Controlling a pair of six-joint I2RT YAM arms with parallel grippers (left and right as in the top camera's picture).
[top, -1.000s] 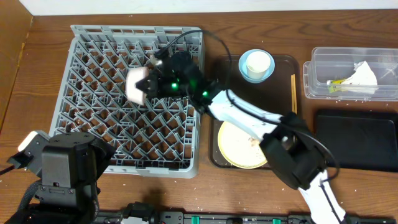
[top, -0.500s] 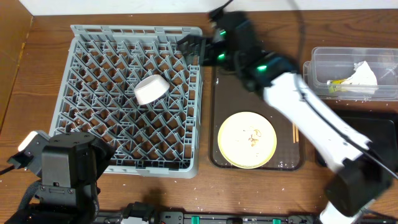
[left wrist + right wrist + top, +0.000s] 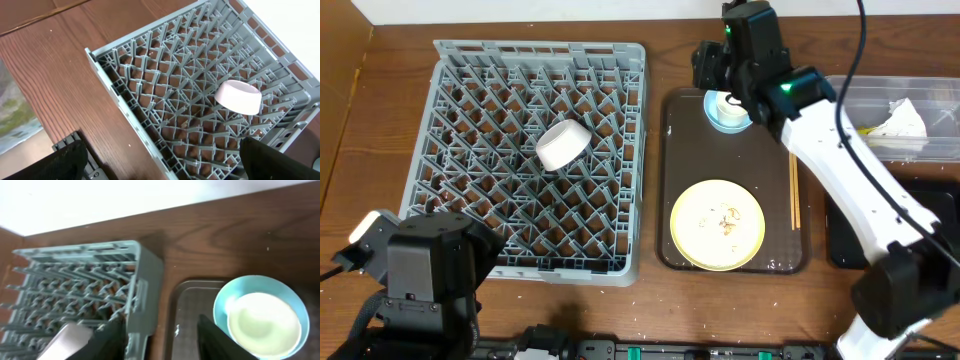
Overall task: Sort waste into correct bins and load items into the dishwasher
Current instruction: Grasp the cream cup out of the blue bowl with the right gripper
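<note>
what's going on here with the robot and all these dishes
It's sorting dishes and waste. The right end effector hangs open by the light blue cup at the back of the brown tray. A white bowl lies tipped in the grey dish rack. The yellow plate and chopsticks are on the tray, not yet loaded, and the napkin is in the clear tub.

Dk brown tray [image 3: 685, 150] on wood table [image 3: 390, 100].

Robot lab: wooden table [image 3: 388, 120], dish rack [image 3: 470, 150]
</note>
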